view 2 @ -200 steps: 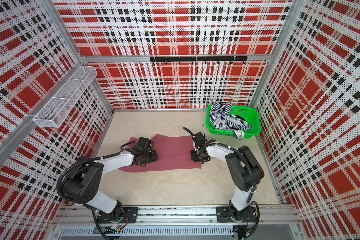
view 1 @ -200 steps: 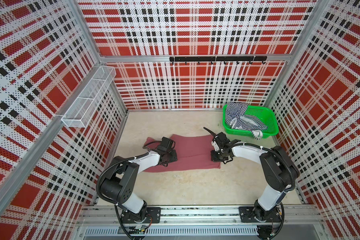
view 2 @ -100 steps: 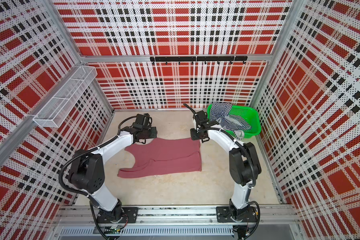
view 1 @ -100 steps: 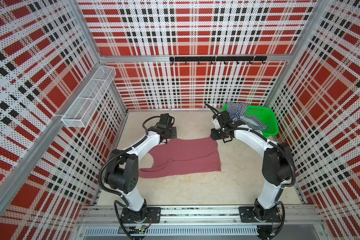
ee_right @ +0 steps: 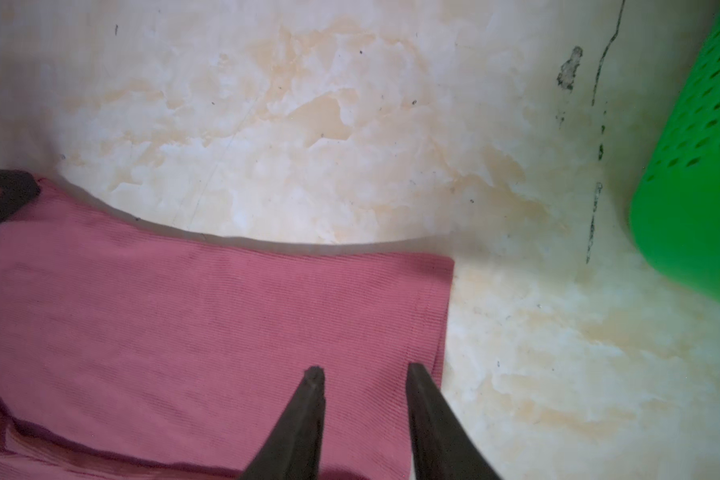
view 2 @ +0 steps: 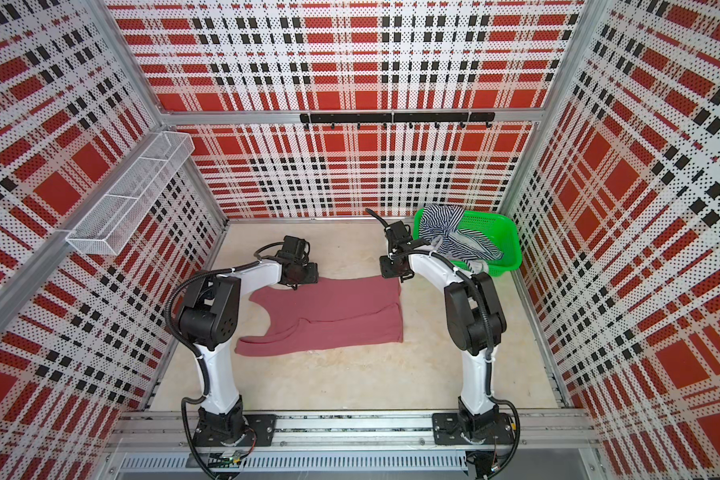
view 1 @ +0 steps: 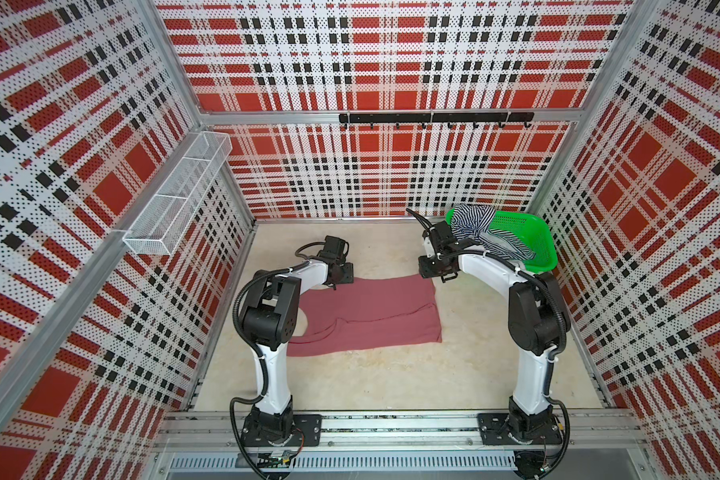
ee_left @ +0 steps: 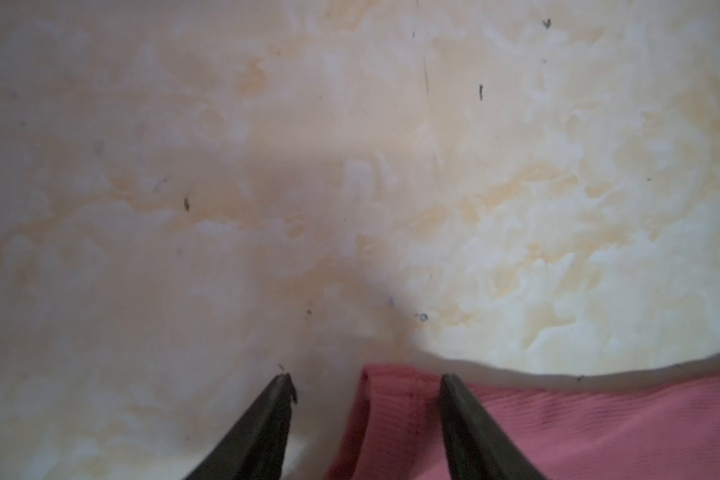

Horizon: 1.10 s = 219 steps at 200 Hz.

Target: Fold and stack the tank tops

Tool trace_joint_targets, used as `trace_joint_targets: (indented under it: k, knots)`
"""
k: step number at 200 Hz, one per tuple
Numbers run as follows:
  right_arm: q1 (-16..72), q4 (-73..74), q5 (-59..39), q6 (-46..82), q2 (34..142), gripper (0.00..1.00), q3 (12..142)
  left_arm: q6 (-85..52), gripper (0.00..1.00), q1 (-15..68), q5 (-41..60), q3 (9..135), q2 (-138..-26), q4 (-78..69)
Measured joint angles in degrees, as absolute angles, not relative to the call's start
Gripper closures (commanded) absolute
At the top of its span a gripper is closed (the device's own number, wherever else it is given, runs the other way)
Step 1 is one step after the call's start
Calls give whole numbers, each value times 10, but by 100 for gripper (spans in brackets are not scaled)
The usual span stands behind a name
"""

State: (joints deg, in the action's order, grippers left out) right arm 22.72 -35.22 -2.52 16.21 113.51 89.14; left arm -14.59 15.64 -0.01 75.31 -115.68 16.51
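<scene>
The plain maroon tank top lies on the pale table in both top views with its near side folded over toward the middle, straps to the left and hem to the right. My left gripper is open at its far left corner, with the underarm corner lying loose between the fingers. At the far right hem corner my right gripper stands open just over the cloth, gripping nothing. The striped tank top is crumpled in the green basket.
The green basket's wall stands close to the right gripper at the back right. A white wire shelf hangs on the left wall and a black hook rail on the back wall. Bare table lies in front of the maroon top.
Both grippers moved from the middle of the table toward the back wall, leaving the maroon top's near side folded over. Their jaws have opened and let the cloth go.
</scene>
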Motion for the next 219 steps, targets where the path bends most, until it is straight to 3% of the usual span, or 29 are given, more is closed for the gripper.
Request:
trace_joint_targets:
  k: [53,117,150,187,219]
  knots:
    - [210,-317,-9,166,1159,61,895,-158,59,158,7,736,-1157,144]
    - [207,-314,-3,159,1239,62,921,-163,87,166,11,736,-1161,136]
    - [205,-308,1,152,1261,77,942,-159,100,168,11,736,-1161,136]
    - [205,-289,-6,136,1261,99,941,-152,100,168,10,736,-1159,136]
    - [204,-283,-11,106,1260,100,940,-144,100,170,10,736,-1155,140]
